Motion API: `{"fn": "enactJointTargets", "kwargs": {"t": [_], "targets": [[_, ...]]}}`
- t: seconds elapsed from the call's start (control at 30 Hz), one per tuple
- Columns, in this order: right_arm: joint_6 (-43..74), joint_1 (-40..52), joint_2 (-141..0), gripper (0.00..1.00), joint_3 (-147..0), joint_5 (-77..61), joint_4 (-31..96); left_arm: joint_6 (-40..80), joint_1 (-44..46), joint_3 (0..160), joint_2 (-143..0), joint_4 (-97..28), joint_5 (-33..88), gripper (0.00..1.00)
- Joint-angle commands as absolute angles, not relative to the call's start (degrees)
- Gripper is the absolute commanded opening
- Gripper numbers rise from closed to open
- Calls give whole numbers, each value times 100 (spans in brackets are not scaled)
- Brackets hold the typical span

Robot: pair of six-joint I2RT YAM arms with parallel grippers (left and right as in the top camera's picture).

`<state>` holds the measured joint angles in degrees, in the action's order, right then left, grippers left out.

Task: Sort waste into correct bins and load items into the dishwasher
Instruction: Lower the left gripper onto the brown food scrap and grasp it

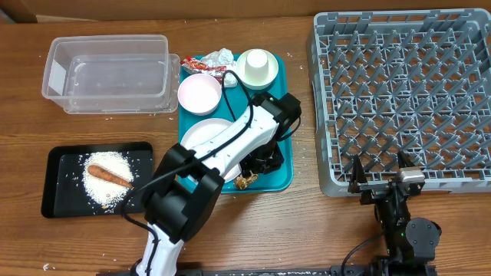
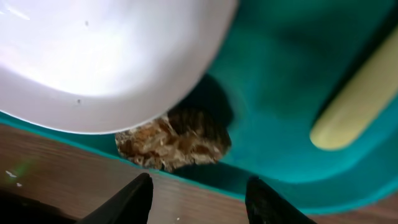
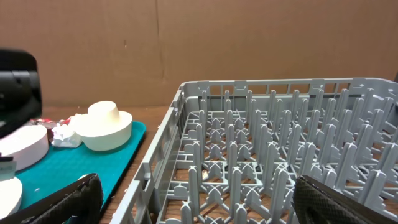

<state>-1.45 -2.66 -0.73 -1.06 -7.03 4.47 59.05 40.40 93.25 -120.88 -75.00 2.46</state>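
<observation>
black tips of left gripper stand parted, nothing between them, low at the tray's near lip. just beyond: brown chunk on the edge of the teal tray, partly tucked under the plate rim. spoon lies off to one side, apart from it.

step judged: pick up the chunk. to do it well: straddle it squarely, stay clear of the plate rim, close gently (it looks crumbly), lift straight before swinging.

likely target: black tray, which holds rice and a carrot stick. tub sits farther back.

right gripper is spread wide, holding nothing, at the front edge of the rack.
</observation>
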Motion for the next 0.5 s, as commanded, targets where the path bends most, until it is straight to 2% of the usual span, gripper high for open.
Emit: {"fn": "enactJointTargets", "kwargs": {"t": [0.0, 0.47], "targets": [[-104, -307, -23, 100, -45, -648, 419, 6302, 3988, 9312, -12149, -7496, 36, 51], [-106, -307, -23, 100, -45, -648, 419, 6440, 4062, 8637, -12151, -6768, 36, 50]]}}
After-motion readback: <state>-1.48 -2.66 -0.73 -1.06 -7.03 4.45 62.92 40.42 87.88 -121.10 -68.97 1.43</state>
